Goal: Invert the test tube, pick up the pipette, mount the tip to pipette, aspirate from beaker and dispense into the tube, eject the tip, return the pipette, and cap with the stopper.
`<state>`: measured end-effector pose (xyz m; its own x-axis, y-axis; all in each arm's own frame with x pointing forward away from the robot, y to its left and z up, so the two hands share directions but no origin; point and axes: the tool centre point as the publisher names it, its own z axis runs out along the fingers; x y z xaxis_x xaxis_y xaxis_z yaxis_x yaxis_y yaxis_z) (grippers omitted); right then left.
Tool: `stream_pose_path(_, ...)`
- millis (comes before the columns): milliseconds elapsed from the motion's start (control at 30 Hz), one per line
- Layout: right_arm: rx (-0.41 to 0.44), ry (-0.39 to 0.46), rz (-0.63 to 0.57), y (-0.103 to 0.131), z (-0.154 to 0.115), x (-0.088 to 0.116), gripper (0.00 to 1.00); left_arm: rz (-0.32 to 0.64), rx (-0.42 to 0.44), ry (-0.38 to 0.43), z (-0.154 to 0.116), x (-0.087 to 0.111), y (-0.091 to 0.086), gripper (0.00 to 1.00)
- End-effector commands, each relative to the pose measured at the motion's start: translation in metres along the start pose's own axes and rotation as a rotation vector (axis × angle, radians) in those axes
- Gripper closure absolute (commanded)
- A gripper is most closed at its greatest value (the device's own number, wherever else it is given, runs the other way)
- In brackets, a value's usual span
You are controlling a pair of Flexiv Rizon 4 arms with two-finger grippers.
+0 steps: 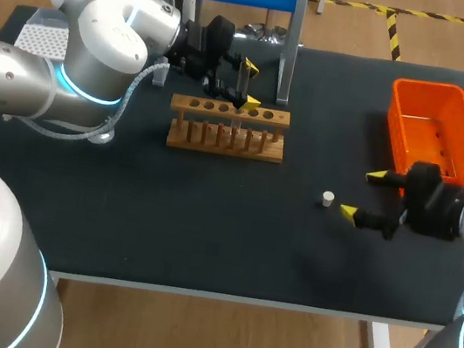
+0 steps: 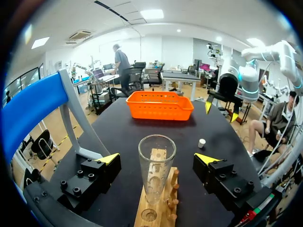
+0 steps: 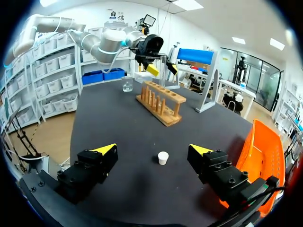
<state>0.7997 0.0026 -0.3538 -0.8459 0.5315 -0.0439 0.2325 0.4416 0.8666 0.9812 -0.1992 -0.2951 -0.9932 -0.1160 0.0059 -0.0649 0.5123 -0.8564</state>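
One test tube (image 2: 156,165), within spread left pincer (image 2: 158,159)

1. The left gripper (image 1: 250,84) hung over the rack (image 1: 224,148), a tube (image 1: 245,75) between its spread fingers.
2. The right gripper (image 1: 361,193), fingers wide apart, sat just beside the stopper (image 1: 327,199), near the orange basket (image 1: 431,86).

Head view high behind; low opposed wrist views, rack (image 1: 227,129) common to all.
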Motion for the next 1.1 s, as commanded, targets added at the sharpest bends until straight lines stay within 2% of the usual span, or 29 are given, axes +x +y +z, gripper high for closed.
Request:
stream_pose_path(33,-0.011,-0.043,-0.001,-0.011,0.020,0.001,0.00,-0.001,-0.004,0.003,0.000,-0.001,-0.001,0.00)
stream_pose_path(433,0.022,-0.051,0.025,-0.032,0.050,-0.002,0.00,-0.001,-0.004,0.003,0.000,-0.001,-0.001,0.00)
stream_pose_path(833,0.025,-0.056,0.049,-0.032,0.069,-0.009,0.01,-0.001,-0.004,0.003,0.000,-0.001,-0.001,0.00)
stream_pose_path(1033,0.028,-0.059,0.060,-0.033,0.073,-0.011,0.10,-0.001,-0.004,0.003,0.000,-0.001,-0.001,0.00)
stream_pose_path(1100,0.033,-0.066,0.067,-0.034,0.074,-0.012,0.16,-0.001,-0.004,0.003,0.000,-0.001,-0.001,0.00)
